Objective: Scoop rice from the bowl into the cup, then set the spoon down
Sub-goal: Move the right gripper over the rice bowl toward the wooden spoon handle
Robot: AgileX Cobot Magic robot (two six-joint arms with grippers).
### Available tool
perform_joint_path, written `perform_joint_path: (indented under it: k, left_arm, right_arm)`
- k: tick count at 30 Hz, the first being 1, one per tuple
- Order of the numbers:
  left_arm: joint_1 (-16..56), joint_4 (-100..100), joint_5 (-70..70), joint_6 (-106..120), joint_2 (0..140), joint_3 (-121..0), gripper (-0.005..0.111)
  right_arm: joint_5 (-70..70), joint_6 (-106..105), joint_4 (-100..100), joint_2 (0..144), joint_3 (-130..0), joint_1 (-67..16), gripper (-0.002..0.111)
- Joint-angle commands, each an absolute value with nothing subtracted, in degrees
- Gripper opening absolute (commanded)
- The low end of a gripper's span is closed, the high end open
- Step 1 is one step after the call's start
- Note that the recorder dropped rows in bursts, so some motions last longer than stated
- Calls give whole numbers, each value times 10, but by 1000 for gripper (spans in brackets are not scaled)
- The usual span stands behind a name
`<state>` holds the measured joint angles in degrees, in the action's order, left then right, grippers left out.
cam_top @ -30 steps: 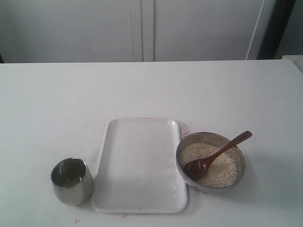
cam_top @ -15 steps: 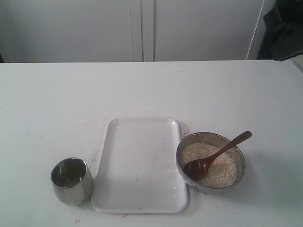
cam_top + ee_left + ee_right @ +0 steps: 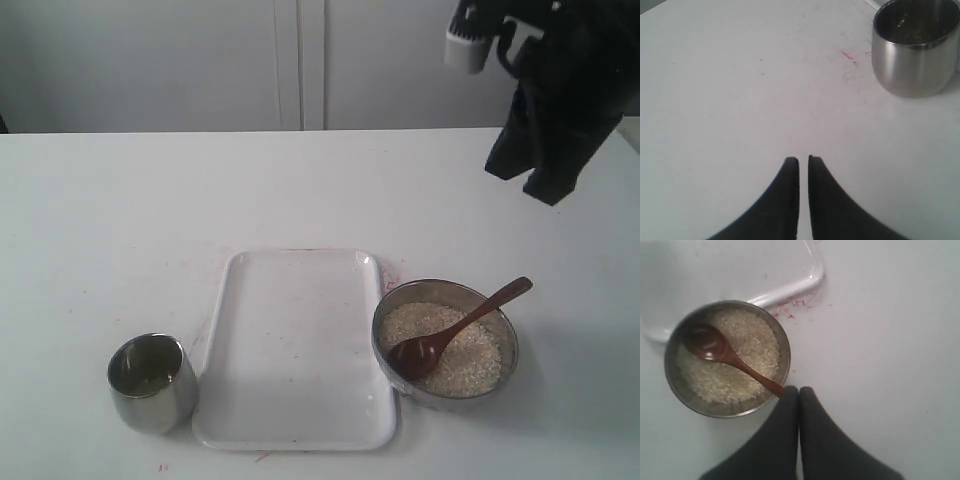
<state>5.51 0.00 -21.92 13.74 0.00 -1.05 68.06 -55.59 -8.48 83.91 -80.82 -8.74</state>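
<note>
Exterior view: the bowl [image 3: 508, 335] stands on the desk [image 3: 150, 210] at 4 o'clock from the white tray [image 3: 295, 340], its rim just beside the tray's edge. The rice [image 3: 465, 368] fills it in a low heap. The spoon [image 3: 462, 324] lies in it, with its head on the grains at 7 o'clock and its handle leaning over the rim toward 2 o'clock, the tip hanging free past the steel. The cup [image 3: 150, 385] sits at the tray's 8 o'clock, well apart from the bowl. The right arm [image 3: 560, 90] hangs high at 1 o'clock from the bowl, touching nothing.

Left wrist view: the left gripper [image 3: 803, 161] hovers over bare desk, jaws slightly open with a narrow gap. The cup [image 3: 915, 55] is near but untouched.

Right wrist view: the right gripper [image 3: 799, 390] has its jaws pressed together and holds nothing. The handle tip of the spoon [image 3: 725, 352] shows just beside them, above the bowl [image 3: 785, 347] and rice [image 3: 747, 337].

Handling, by my judgement: the spoon is light, stiff and smooth — best pinched on the free handle end outside the rim. Loose grains will spill at any tilt, and the thin bowl may skid if nudged.
</note>
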Motion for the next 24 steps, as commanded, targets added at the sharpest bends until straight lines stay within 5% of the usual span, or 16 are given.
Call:
perform_joint_path:
  k: [1, 15, 24]
  left_arm:
    - [58, -3, -249, 134, 0, -6, 14]
    - [58, -3, -249, 134, 0, -6, 14]
    - [58, -3, -249, 134, 0, -6, 14]
  right_arm:
    - [700, -647, 5, 877, -811, -105, 0]
    - [700, -748, 64, 927, -744, -142, 4]
    - [674, -768, 115, 927, -697, -142, 47]
